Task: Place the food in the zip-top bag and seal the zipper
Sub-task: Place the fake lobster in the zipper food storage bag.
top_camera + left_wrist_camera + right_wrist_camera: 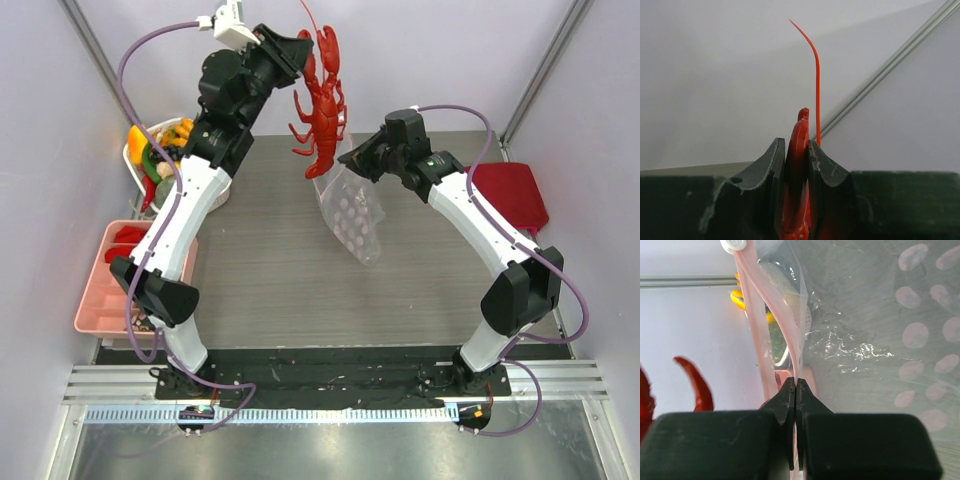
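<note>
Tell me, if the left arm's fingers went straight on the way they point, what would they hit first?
Probably the pale enclosure wall: past the left fingers and the red lobster they clamp, nothing else shows in the wrist view. Distance is unclear.

left arm (pixel 185 215), right arm (pixel 480 215) | white links | black joints | purple cables (pixel 122 62)

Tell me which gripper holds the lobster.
The left gripper, clamped on the hanging red lobster; the right gripper pinches the pink zipper of the zip-top bag instead.
</note>
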{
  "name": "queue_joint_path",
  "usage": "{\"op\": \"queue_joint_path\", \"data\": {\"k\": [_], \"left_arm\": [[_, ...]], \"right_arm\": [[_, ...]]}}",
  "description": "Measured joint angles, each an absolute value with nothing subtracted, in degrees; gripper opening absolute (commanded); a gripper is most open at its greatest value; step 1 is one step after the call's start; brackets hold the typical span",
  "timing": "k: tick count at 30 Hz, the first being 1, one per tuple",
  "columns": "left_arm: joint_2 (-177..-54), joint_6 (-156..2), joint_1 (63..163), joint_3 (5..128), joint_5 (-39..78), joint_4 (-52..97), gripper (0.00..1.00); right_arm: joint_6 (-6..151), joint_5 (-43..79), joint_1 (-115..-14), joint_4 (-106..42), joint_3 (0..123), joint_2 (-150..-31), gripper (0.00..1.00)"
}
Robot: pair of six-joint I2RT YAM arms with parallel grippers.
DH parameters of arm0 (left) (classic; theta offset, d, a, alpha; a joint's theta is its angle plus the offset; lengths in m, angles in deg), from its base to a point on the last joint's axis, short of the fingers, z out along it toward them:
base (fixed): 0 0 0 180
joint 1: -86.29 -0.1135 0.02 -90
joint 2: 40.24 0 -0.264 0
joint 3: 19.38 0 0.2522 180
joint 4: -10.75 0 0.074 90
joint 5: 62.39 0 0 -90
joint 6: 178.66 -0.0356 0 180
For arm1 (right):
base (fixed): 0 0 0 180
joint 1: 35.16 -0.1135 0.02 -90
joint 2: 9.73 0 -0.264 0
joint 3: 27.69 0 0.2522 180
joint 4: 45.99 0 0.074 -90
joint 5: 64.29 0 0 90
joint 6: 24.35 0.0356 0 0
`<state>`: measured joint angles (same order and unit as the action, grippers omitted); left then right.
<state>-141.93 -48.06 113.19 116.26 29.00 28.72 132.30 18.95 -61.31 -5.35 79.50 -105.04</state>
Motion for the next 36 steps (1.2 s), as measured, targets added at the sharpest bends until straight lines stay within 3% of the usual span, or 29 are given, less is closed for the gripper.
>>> {"op": "queue_joint_path", "data": {"k": [22,36], "left_arm": [[-148.71,-55.85,116.99,123.87,46.22,29.86,0.00],[-138.94,-61.70,121.34,99.89,46.92,28.59,0.00]], "right_arm": [[136.72,15.19,-61.29,-8.81,79.50,-105.04,0.01],[142.36,12.89,-59.89,-11.08,75.30,-105.04,0.01]]}}
